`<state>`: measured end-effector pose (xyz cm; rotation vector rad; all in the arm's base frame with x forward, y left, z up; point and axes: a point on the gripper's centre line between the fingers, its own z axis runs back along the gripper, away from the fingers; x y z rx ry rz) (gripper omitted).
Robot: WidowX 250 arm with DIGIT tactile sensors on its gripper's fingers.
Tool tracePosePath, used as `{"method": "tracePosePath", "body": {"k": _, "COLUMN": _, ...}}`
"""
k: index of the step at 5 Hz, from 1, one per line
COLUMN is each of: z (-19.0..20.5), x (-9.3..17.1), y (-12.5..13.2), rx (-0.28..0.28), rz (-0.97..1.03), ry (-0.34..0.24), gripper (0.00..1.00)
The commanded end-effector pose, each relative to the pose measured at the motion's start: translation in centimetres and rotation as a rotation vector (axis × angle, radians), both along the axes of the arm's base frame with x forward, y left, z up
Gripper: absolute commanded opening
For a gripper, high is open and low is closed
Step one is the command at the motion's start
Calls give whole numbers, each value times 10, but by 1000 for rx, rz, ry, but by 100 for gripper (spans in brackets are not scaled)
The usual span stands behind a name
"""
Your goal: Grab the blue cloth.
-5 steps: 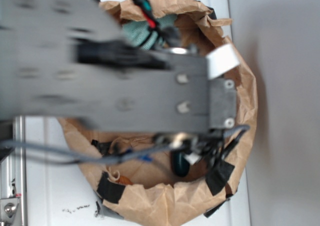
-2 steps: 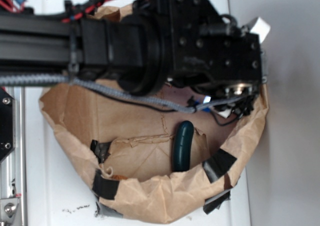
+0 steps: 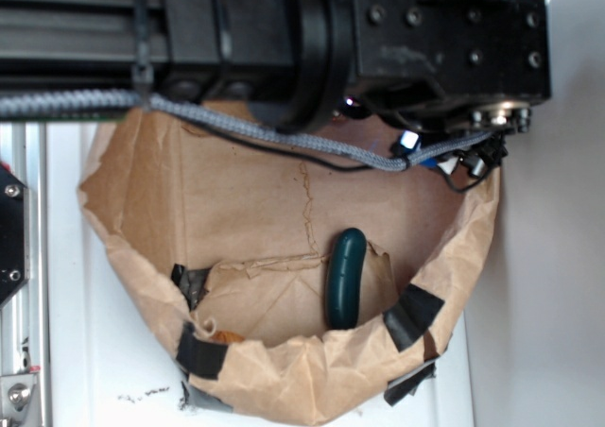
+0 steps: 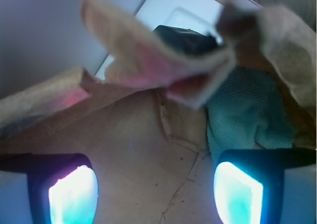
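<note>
Inside the brown paper bag (image 4: 148, 149), against its far right wall, the blue cloth (image 4: 242, 115) lies bunched on the paper floor, showing only in the wrist view. It sits just beyond the right fingertip (image 4: 237, 194) of the hand (image 4: 156, 192), partly tucked under a folded flap of the bag's rim (image 4: 163, 65). The hand is released: its two glowing pads stand wide apart with bare paper between them, and neither touches the cloth.

Compared with a moment ago, the black arm (image 3: 284, 40) has shifted toward the top of the exterior view. Its wrist block now lies over the bag's upper rim, where before it covered more of the bag's middle, so a wider stretch of the creased paper floor shows. A second ago the arm was a grey blur across the whole bag, with a bit of the teal cloth peeking out above it; now the arm hides the cloth from this view entirely. The grey braided cable (image 3: 284, 136) hangs across the bag's upper part, higher than before.

The bag, in the exterior view (image 3: 284, 380), stands open on the white desk (image 3: 66, 370), its rolled rim patched with strips of black tape (image 3: 411, 315). A dark green glossy oblong (image 3: 344, 278) lies on the floor near the lower right wall, unmoved, well apart from the hand.
</note>
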<state>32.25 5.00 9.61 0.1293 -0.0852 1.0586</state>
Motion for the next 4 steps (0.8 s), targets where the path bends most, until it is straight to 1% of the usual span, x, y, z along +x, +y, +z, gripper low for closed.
{"method": "tracePosePath", "body": {"k": 1, "z": 13, "x": -13, "y": 2, "rx": -19, "rz": 40, "ry": -123, "gripper": 100}}
{"method": "tracePosePath", "body": {"k": 2, "z": 8, "x": -30, "y": 13, "rx": -39, "rz": 10, "ry": -198, "gripper": 100}}
{"method": "tracePosePath", "body": {"k": 3, "z": 1, "x": -45, "y": 26, "rx": -23, "rz": -3, "ry": -234, "gripper": 100}}
{"method": "tracePosePath", "body": {"k": 4, "z": -7, "x": -35, "y": 30, "rx": -12, "rz": 17, "ry": -240, "gripper": 100}}
